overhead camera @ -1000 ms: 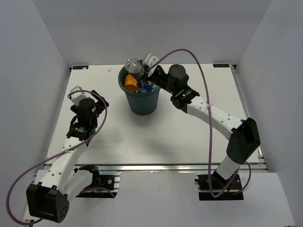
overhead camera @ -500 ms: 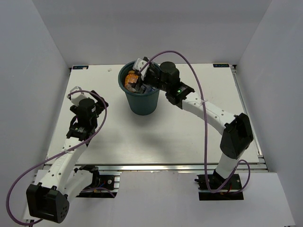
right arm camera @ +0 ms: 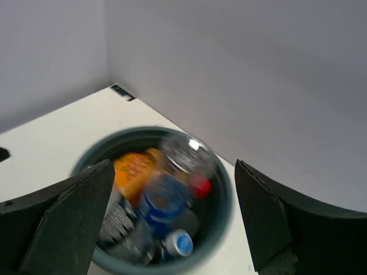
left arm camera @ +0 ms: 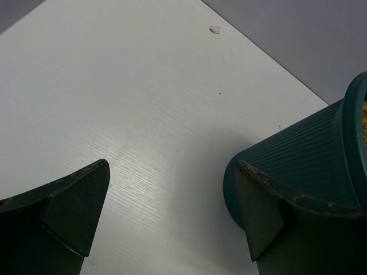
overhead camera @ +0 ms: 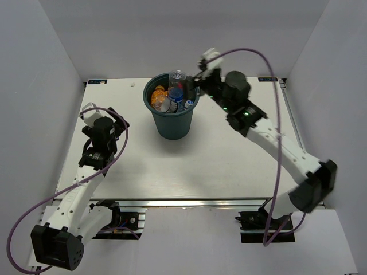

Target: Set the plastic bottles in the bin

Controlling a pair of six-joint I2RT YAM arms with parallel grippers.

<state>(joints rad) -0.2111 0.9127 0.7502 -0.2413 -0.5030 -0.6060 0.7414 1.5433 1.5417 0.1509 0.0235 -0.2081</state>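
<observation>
The plastic bottles [overhead camera: 170, 96], likely light, thin-walled and slippery, so best pinched mid-body, lie heaped inside the bin [overhead camera: 172, 127], the right gripper [right arm camera: 172, 169] spread wide and empty just above, the left gripper [left arm camera: 172, 166] likewise wide and empty, off beside the bin.

White table [overhead camera: 229, 154]: teal bin [overhead camera: 172, 123] upright, white scrap [left arm camera: 215, 29] far-left.

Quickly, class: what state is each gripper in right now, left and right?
Left gripper: open, holding nothing.
Right gripper: open, holding nothing, facing the bin.
</observation>
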